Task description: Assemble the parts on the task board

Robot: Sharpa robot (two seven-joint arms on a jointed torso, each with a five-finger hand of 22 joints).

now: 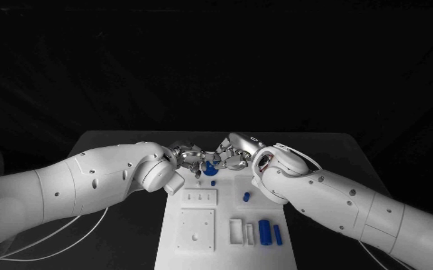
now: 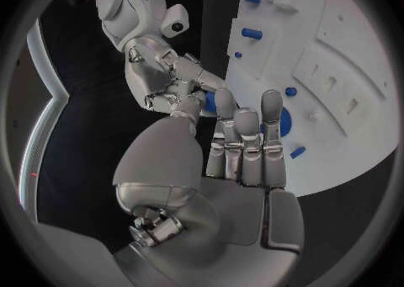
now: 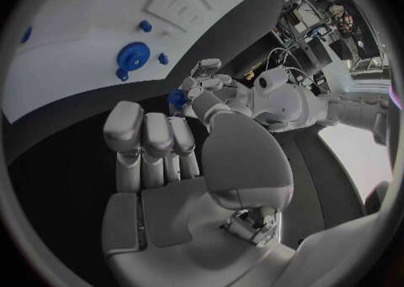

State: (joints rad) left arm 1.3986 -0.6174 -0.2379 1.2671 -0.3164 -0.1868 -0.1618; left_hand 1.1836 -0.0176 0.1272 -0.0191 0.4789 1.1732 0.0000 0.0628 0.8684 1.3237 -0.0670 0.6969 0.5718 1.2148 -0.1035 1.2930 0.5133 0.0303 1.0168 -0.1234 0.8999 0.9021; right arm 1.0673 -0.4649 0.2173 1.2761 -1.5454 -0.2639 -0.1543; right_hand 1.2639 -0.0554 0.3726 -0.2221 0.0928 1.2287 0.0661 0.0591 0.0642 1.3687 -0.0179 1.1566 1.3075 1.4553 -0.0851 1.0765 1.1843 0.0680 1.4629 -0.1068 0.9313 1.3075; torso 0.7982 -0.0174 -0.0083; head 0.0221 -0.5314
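1. We see both hands meeting over the far end of the task board (image 1: pixel 221 232), which lies on the black surface (image 1: pixel 126 151).
2. The left hand (image 1: pixel 188 156) pinches a small blue part (image 3: pixel 176 98) between its fingertips (the right wrist view shows this best), its other fingers spread above it.
3. The right hand (image 1: pixel 236 152) faces the left hand, fingers bent toward it; the left wrist view shows blue at its fingertips (image 2: pixel 195 91), but we cannot tell whether it grips that piece or just touches it.
4. A blue gear (image 3: pixel 132 54) sits on the board just beside the hands, with small blue pegs (image 3: pixel 145 26) near it.
5. Nearer the robot, a blue cylinder (image 1: pixel 264 231) lies on the board beside white blocks (image 1: pixel 236 231).
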